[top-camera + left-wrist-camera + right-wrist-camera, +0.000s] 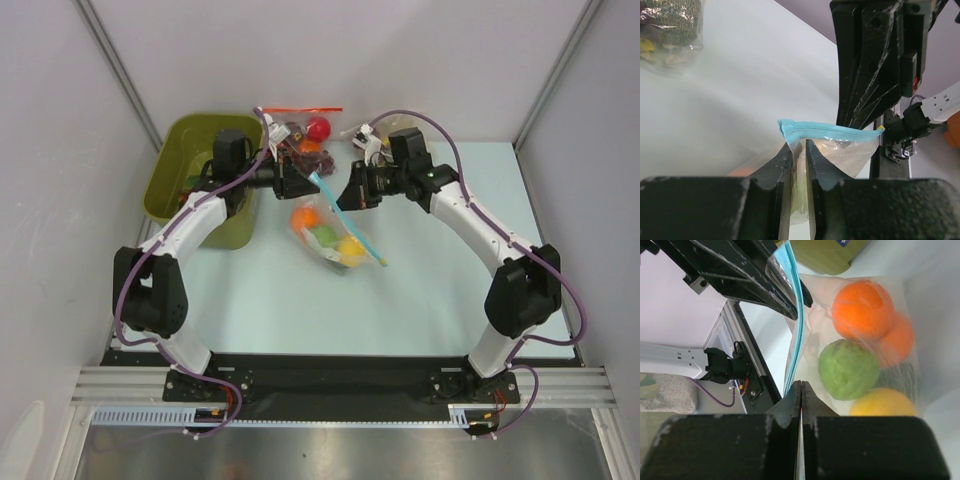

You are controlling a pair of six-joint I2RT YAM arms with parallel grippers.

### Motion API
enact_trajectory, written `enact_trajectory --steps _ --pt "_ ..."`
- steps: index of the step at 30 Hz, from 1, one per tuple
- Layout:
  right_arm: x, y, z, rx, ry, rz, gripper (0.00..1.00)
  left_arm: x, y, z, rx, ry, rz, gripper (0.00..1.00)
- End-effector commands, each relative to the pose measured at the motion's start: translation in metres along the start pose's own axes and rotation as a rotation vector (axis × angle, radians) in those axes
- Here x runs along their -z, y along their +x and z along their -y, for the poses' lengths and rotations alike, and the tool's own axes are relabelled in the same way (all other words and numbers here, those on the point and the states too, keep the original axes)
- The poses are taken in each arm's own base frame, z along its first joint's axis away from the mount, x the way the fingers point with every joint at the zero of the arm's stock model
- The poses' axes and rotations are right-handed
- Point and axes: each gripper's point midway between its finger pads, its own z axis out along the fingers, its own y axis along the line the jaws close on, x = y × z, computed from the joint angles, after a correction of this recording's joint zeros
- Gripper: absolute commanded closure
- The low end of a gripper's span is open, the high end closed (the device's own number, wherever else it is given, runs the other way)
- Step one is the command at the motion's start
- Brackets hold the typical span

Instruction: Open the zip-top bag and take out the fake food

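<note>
The zip-top bag (pixel 335 235) is found mid-frame in the top view, held up above the pale worktop (pixel 450 300). Its light-blue zip strip (pixel 345 215) runs diagonally from upper left to lower right, and the fake food (pixel 325 238) is bunched inside. The bag's upper end is met by the left pincer (pixel 298 182) from the left and the right pincer (pixel 352 192) from the right. An olive bin (pixel 185 150) is parked to the left and a bag with a red-orange zip (pixel 300 118) just above.

In the left wrist view, the left pincer is shown closed down on clear film right under the strip, with only a sliver of gap left. The upper right of the frame is filled by the right pincer's black body.

In the right wrist view, the right pincer's jaws are seen pressed flat together beside the strip. Orange, light green and yellow fruit are packed at the right of the frame.

So probably the right pincer is about to open and then close again. The mouth'd best be pulled open slowly, straight across the strip, with the bag kept steady so the film isn't yanked out of either grip.

What can't be told: whether the seal has popped anywhere, and whether one layer or both are caught by the left pincer. The dark green fruit is mostly hidden behind the others, and no label can be made out.
</note>
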Motion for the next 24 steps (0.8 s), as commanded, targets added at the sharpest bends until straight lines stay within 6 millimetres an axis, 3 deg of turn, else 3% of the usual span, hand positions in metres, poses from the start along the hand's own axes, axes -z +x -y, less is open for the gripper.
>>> enact_trajectory --steps 1,7,12,18,24 --pt "0.013 -0.027 -0.013 0.067 0.012 0.062 1.0 0.009 -0.027 0.022 -0.125 0.002 0.043 0.81" --pt "0.021 -0.028 -0.023 0.075 -0.008 0.061 1.0 0.01 -0.018 0.017 -0.11 -0.029 0.019 0.94" --pt "0.026 -0.022 -0.032 0.067 -0.037 0.046 0.98 0.01 -0.017 0.015 -0.112 -0.035 0.02 0.93" --pt "0.038 -0.027 -0.036 0.07 -0.025 0.087 0.68 0.01 -0.013 0.01 -0.107 -0.054 0.004 0.9" --pt "0.044 -0.022 -0.038 0.055 -0.064 0.076 0.54 0.012 -0.013 0.011 -0.117 -0.059 0.002 0.88"
